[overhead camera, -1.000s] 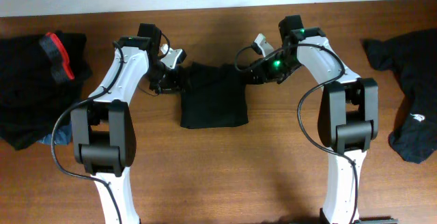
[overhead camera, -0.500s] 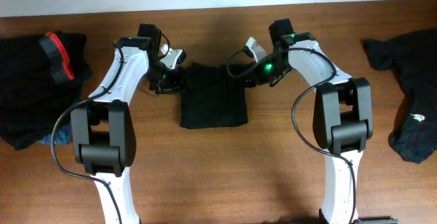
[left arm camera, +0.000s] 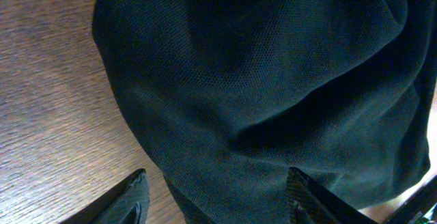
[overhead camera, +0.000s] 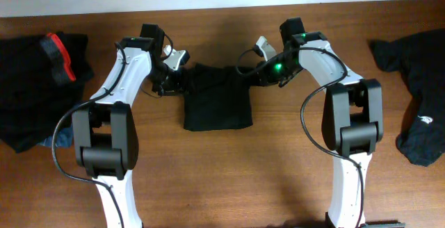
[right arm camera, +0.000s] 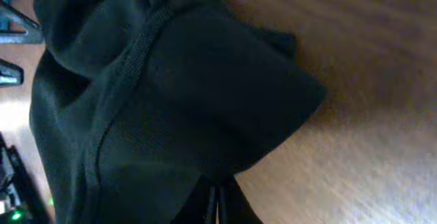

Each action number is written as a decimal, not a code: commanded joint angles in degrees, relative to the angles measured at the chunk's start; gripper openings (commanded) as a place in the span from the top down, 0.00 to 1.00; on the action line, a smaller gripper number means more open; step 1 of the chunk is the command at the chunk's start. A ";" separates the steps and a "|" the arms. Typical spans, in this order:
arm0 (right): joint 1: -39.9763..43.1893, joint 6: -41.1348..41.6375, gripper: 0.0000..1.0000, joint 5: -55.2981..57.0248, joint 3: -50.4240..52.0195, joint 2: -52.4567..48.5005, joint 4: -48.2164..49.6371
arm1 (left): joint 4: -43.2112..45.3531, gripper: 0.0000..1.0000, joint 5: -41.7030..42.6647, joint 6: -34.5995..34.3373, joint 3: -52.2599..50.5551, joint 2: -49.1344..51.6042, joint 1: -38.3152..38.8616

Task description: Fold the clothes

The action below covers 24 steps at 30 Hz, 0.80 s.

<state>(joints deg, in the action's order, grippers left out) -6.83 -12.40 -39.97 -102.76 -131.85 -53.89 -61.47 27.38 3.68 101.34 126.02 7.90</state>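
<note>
The folded black garment [overhead camera: 217, 106] lies at the middle of the wooden table [overhead camera: 229, 179], a roughly square dark block between the two arms. Its upper edge is bunched and rumpled. In the left wrist view its mesh-like fabric [left arm camera: 259, 80] fills most of the picture in soft folds. In the right wrist view a stitched seam runs down the cloth [right arm camera: 171, 115], and one corner juts out over the bare wood [right arm camera: 355, 149].

The left gripper [overhead camera: 169, 82] sits at the garment's upper left corner. Its jaws are spread apart [left arm camera: 218, 200], and the fabric reaches down between the two fingertips. The right gripper [overhead camera: 256, 75] is at the upper right corner with its fingers pressed together [right arm camera: 217, 200]. They appear to pinch the cloth's edge.

Well apart at the table's left end lies a heap of black clothes with a red-orange band [overhead camera: 28, 96]. At the far right end lies a spread black garment with a small white logo [overhead camera: 417, 82].
</note>
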 commanded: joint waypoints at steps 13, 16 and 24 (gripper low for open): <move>5.92 0.87 0.44 7.67 -7.45 1.01 -13.64 | -0.24 0.36 -0.63 1.14 -0.39 -0.07 -0.02; 5.66 0.85 0.45 7.69 -7.45 1.01 -14.60 | -0.24 0.36 -0.63 1.14 -0.39 -0.07 -0.02; 5.77 0.87 0.49 8.79 -7.45 1.01 -17.29 | -0.26 0.36 -0.66 1.16 -0.39 -0.07 -0.02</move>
<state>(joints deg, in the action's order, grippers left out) -0.82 -11.70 -32.34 -108.97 -131.85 -70.59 -61.58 26.98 3.68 101.34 126.02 7.90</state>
